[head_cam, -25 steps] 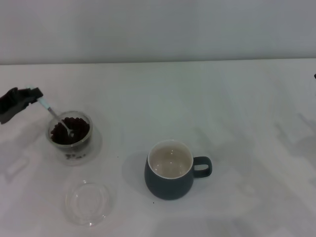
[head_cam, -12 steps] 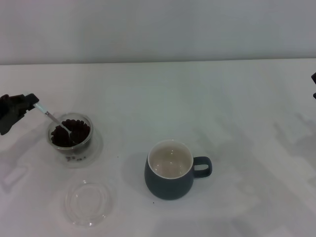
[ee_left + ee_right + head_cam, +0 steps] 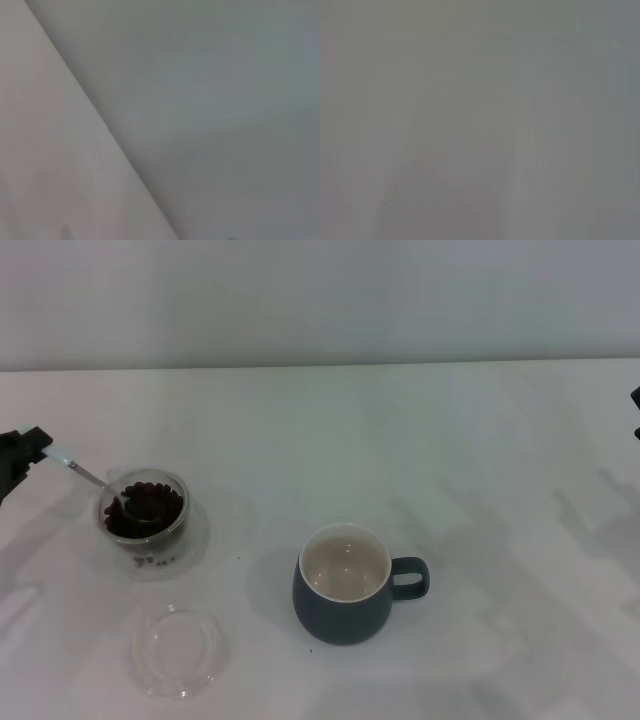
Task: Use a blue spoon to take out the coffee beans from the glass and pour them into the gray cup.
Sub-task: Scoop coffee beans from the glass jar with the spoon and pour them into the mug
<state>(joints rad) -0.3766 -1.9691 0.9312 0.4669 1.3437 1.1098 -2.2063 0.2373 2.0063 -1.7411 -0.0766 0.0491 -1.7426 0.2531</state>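
In the head view the glass stands at the left of the table, heaped with dark coffee beans. The blue spoon slants down into it, its bowl sunk among the beans and its pale handle held by my left gripper, which is shut on it at the far left edge. A few dark printed marks show on the front of the glass. The gray cup stands at centre front, handle to the right, off-white inside. Only a dark sliver of my right arm shows at the right edge. The left wrist view shows the table's edge against the wall, the right only blank grey.
A flat clear glass dish lies near the front, in front of the glass. The white table runs back to a pale wall.
My left gripper has pulled back to the left, laying the spoon flatter; its bowl has dug deeper into the beans. The cup and dish have not moved.
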